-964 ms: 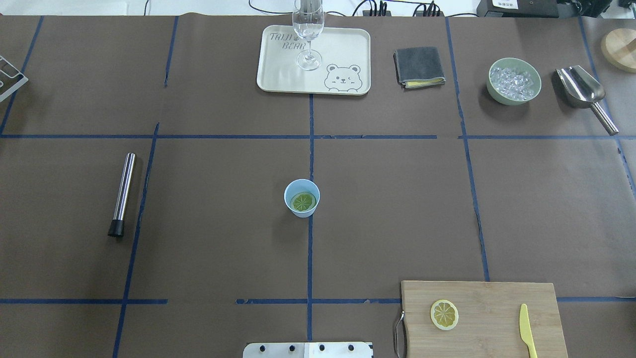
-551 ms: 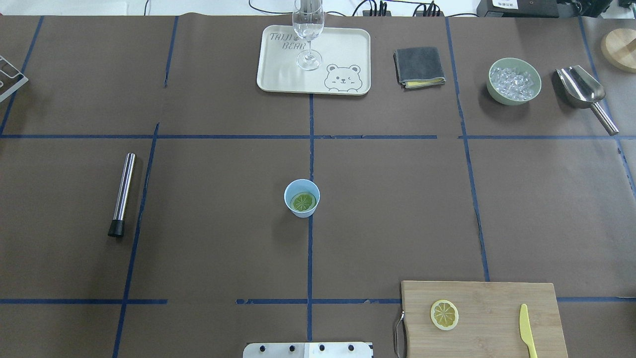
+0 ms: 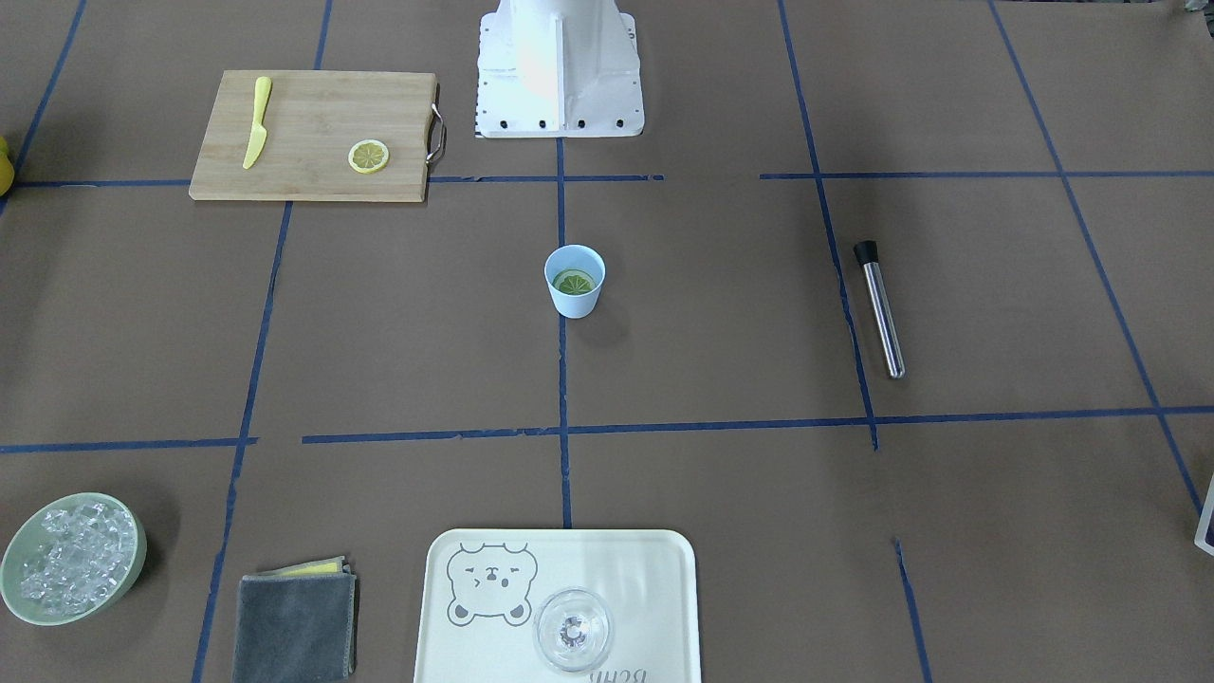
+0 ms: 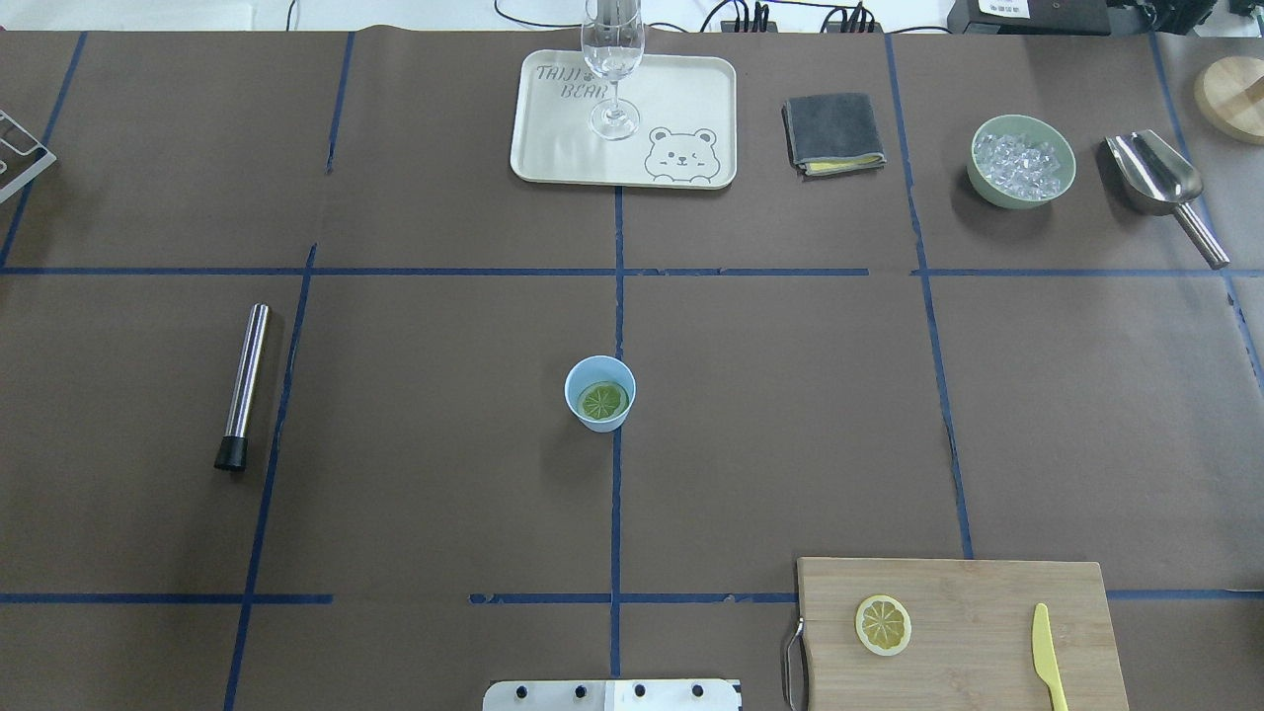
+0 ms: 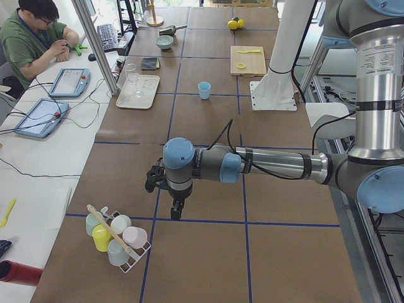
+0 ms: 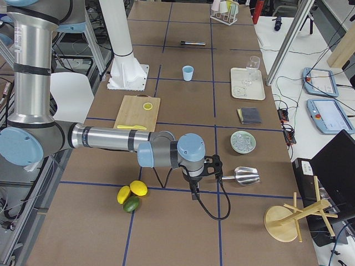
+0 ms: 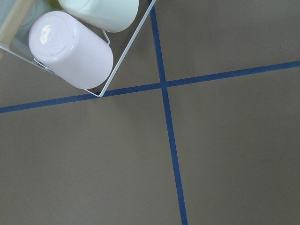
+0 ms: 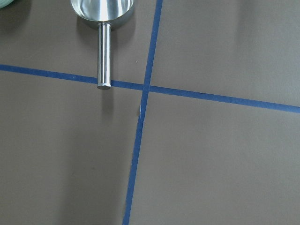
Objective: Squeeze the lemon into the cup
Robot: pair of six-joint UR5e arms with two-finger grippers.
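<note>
Noting lemon [image 4: 602,400] flat inside cup [image 4: 592,421], spare slice [image 4: 883,624] on board [image 4: 987,632] at 4 o'clock; left gripper [image 5: 153,179], right gripper [image 6: 216,164] aperture: cannot tell.

Your overhead and front cameras face each other, sharing the cup [image 4: 598,424]; 2 wrist cameras stare down close.

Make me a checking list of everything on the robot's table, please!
Surface: brown table cover with a blue tape grid; no spills seen.
Job's things: lemon slice lies inside the light-blue cup, mid-table; second slice on the cutting board.
Clutter: yellow knife, metal rod, tray with glass, grey cloth, ice bowl, scoop.
Grippers: left tool by the cup rack, right tool by the scoop; open or shut, cannot tell.
Cables: some at the far edge; one loops from the right wrist.
Surroundings: seated person, tablets, whole fruits.
</note>
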